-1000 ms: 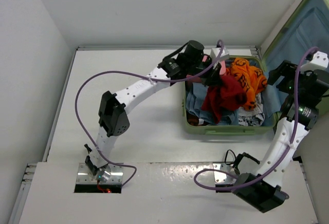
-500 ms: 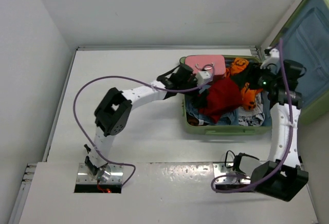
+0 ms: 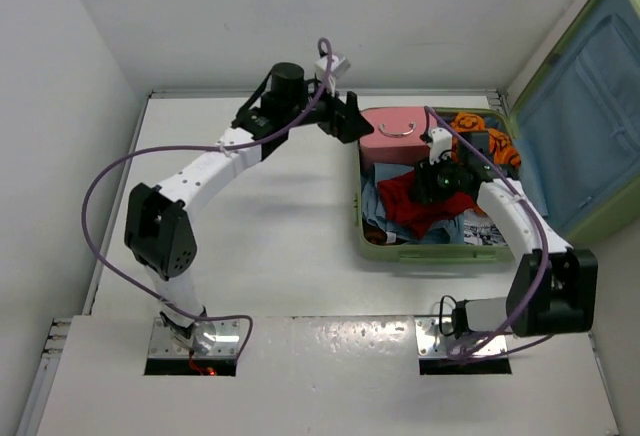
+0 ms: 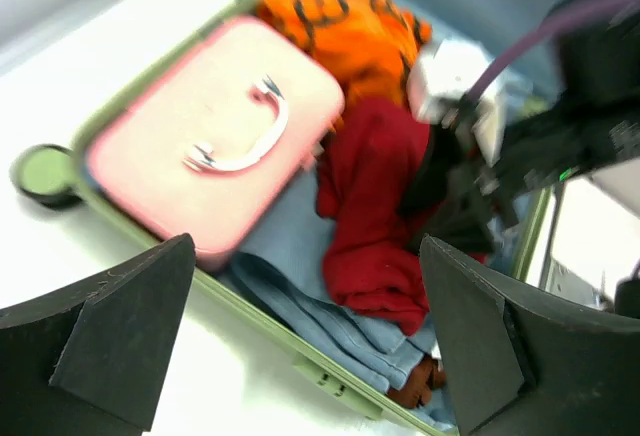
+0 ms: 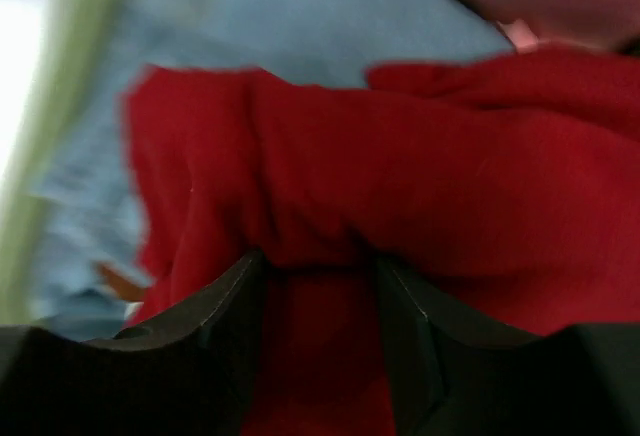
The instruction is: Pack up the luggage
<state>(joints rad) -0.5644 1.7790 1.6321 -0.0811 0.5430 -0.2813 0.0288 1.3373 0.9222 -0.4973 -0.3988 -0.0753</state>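
The luggage point(image 3: 430, 253) lies open at the right of the table, its lid point(image 3: 580, 106) leaning up on the right. Inside are a pink case point(image 3: 395, 144) at the back left, a red garment point(image 3: 405, 208), an orange garment point(image 3: 470, 121) and blue jeans point(image 3: 372, 201). My left gripper point(image 3: 350, 121) hangs open and empty above the luggage's back-left corner. In the left wrist view the left gripper point(image 4: 305, 251) looks down on the pink case point(image 4: 150, 156), the red garment point(image 4: 370, 216) and the luggage rim point(image 4: 290, 339). My right gripper point(image 3: 432, 184) is pressed into the red garment point(image 5: 450, 156). The right gripper point(image 5: 315, 256) has red cloth bunched between its jaws.
White walls stand close behind and to the left of the table point(image 3: 250, 236). A luggage wheel point(image 4: 40, 171) sticks out at the back-left corner. The right arm point(image 3: 510, 211) reaches across the packed clothes. A purple cable point(image 3: 110, 176) loops off the left arm.
The left gripper opened, let go of the red garment in the luggage and drew back up to the left. The right arm swung left into the luggage and narrowed its jaws on the red garment.
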